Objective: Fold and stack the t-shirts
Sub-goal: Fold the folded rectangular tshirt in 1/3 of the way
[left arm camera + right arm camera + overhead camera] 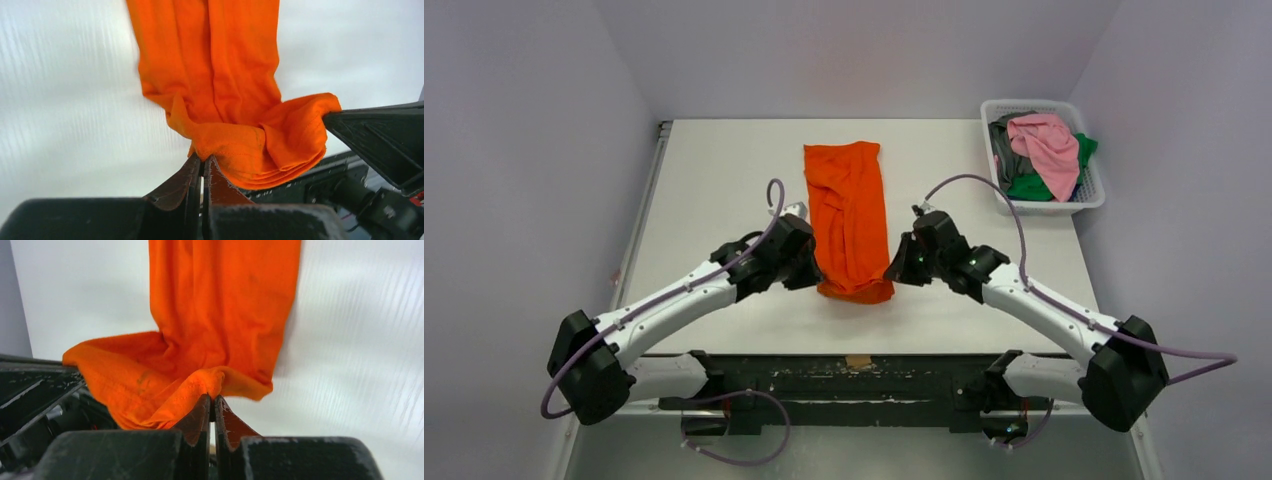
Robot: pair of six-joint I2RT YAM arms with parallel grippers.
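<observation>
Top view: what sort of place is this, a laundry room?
More likely a robotics lab booth: bare walls close around one white table, the left arm and right arm are bolted at its near edge, and a white basket holds shirts.

**Top view.** Light is even and diffuse, coming from overhead. Shadows on the table (714, 170) are faint and soft-edged. There is no glare. The walls carry a slight violet cast. Focus is sharp across the frame.

**Left wrist view.** The table surface is overexposed to near white. The left edge of the orange shirt (220, 75) is smeared by blur. The left gripper fingers (180, 187) are dark and soft.

**Right wrist view.** The shirt casts a soft grey shadow on the table to its right. The right gripper fingers (197, 421) are close to the lens and slightly out of focus.
</observation>
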